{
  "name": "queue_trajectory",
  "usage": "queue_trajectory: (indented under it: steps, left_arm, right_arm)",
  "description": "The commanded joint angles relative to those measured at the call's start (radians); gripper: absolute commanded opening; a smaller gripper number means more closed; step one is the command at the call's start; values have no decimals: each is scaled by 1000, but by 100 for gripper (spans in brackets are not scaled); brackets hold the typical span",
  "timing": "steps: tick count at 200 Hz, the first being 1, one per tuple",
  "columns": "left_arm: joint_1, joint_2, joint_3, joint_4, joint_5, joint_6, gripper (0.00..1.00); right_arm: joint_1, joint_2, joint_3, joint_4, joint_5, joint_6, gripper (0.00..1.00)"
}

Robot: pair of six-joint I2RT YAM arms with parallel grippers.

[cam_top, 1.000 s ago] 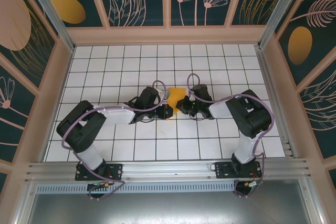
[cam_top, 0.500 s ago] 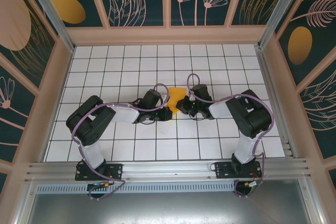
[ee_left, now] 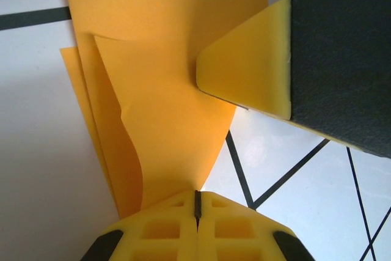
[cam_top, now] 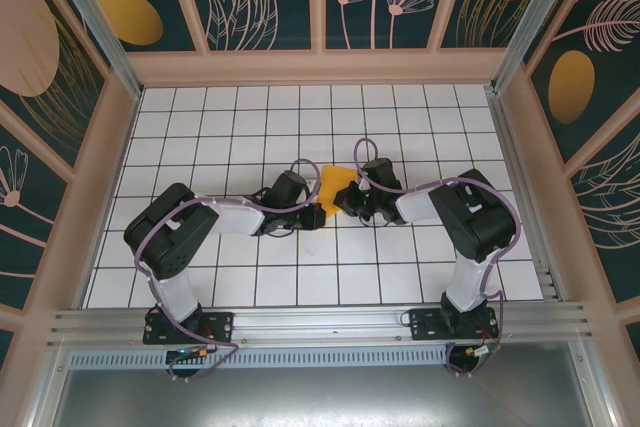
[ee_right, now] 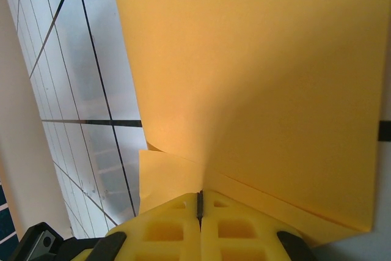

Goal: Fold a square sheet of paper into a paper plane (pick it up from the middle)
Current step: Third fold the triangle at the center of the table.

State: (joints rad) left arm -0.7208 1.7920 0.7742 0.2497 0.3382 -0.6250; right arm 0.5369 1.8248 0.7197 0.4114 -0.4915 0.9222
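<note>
A white counter (cam_top: 220, 127), ruled into square tiles by dark lines, lay inside a booth of dark teal wall panels (cam_top: 265, 7) painted with pale leaves and orange ovals. A ribbed aluminium rail (cam_top: 320, 319) ran along the counter's near edge. Well out from the middle of that rail was the thin orange-yellow sheet of paper (cam_top: 335, 185), creased into a smaller angular shape with several layers overlapping.

The left hand (cam_top: 318, 215) extended from the rail's left end and met the sheet at the corner facing the rail. Its two yellow pads were pressed together with no gap, and the paper's lower point was pinched in the seam between them. The right hand (cam_top: 344, 204) extended from the rail's right end, its pads closed on a folded edge of the same sheet.

In the left wrist view, one yellow-padded, black-backed finger (ee_left: 250, 71) of the right hand overlapped the paper's edge, just beside the left hand's grip. The sheet looked raised off the tiles, though the overhead view was too small to be certain. Both arms lay low and bent, elbows out toward the rail's ends.
</note>
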Motion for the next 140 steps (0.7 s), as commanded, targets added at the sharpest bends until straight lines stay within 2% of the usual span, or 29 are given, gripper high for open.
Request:
queue_trajectory:
  steps: [1, 24, 45, 96, 121, 140]
  left_arm:
    - [2, -62, -51, -77, -8, -23, 2]
    - [2, -179, -85, 5, 36, -79, 7]
    - [2, -209, -73, 99, 64, -168, 9]
    - [2, -54, -79, 302, 87, -377, 9]
    - [3, 19, -81, 393, 113, -411, 9]
    - [2, 41, -75, 373, 83, -397, 9]
  right_arm:
    - [5, 45, 8, -74, 56, -29, 6]
    - [5, 40, 4, -63, 52, -21, 6]
    - [5, 34, -1, -63, 59, -14, 6]
    - [5, 41, -2, -64, 60, -6, 6]
    - [4, 38, -6, -66, 64, -7, 6]
    - [5, 39, -8, -71, 67, -9, 6]
